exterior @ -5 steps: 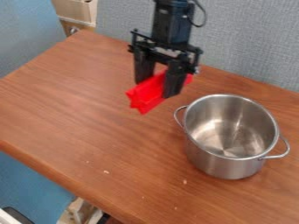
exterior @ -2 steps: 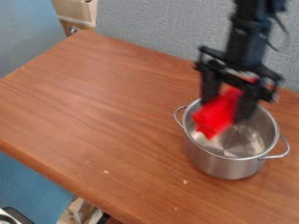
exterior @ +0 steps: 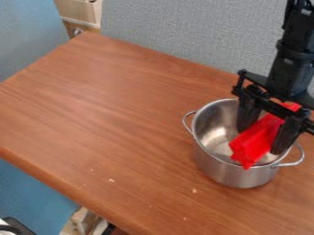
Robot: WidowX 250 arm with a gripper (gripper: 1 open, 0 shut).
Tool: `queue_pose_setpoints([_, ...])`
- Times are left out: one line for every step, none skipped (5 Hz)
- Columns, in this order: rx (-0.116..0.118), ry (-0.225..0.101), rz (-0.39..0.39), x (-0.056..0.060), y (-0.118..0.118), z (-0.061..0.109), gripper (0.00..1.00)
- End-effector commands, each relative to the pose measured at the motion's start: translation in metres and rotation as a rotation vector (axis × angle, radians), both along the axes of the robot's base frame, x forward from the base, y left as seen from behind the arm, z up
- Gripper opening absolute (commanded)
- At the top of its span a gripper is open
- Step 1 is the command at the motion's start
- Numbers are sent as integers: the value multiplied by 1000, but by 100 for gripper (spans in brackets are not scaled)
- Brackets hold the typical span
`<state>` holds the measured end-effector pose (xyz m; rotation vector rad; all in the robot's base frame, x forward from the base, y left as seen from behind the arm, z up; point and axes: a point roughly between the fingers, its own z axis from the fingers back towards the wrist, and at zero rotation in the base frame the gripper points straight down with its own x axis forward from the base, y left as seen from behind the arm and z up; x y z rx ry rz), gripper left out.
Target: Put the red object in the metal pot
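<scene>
1. The black gripper (exterior: pixel 271 126) is closed, holding the red block between its fingers, up over the pot.
2. The brown wooden table (exterior: pixel 117 119) is under the pot.
3. The shiny metal pot (exterior: pixel 218 171) sits on the table and has a little loop handle on each side.
4. The red block (exterior: pixel 252 142) is tilted, in front of the pot's opening; I can't tell how deep it is.
</scene>
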<state>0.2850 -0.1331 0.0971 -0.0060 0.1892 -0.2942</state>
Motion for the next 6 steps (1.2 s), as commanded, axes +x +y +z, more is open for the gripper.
queue_pose_setpoints([-6,-55,3,1,1,10,0])
queue_pose_setpoints([3,-67,16,2,5,6,0])
queue_pose_setpoints([11,-73,28,3,7,1,0])
queue_pose_setpoints([20,-79,40,4,10,-4,0])
queue_pose_setpoints([28,-86,53,5,13,-8,0])
queue_pose_setpoints([36,-92,67,7,17,-13,0])
